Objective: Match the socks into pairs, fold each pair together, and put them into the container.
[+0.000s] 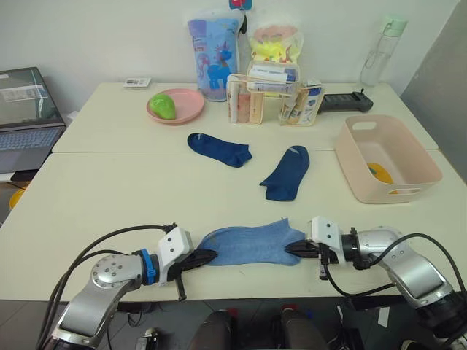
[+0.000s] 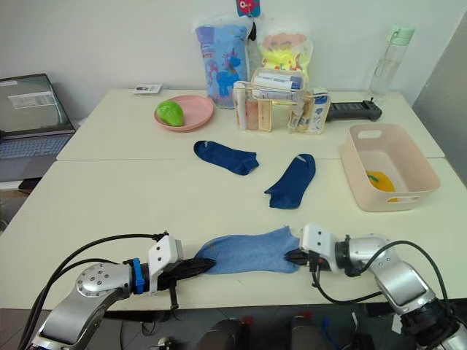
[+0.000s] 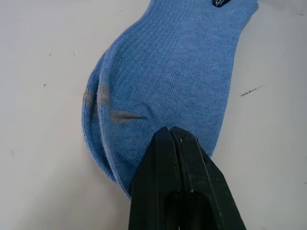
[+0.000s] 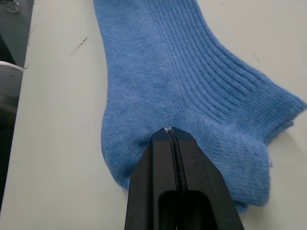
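Note:
A light blue pair of socks lies stacked flat near the table's front edge. My left gripper is shut on its toe end, and my right gripper is shut on its cuff end. The wrist views show the same knit: the toe end and the cuff end. Two navy socks lie apart mid-table, one to the left and one to the right. The pale pink container stands at the right with something yellow inside.
A round pink plate with a green object, a clear organiser of toiletries, bags, a bottle and a black device line the back. A laptop sits off the left.

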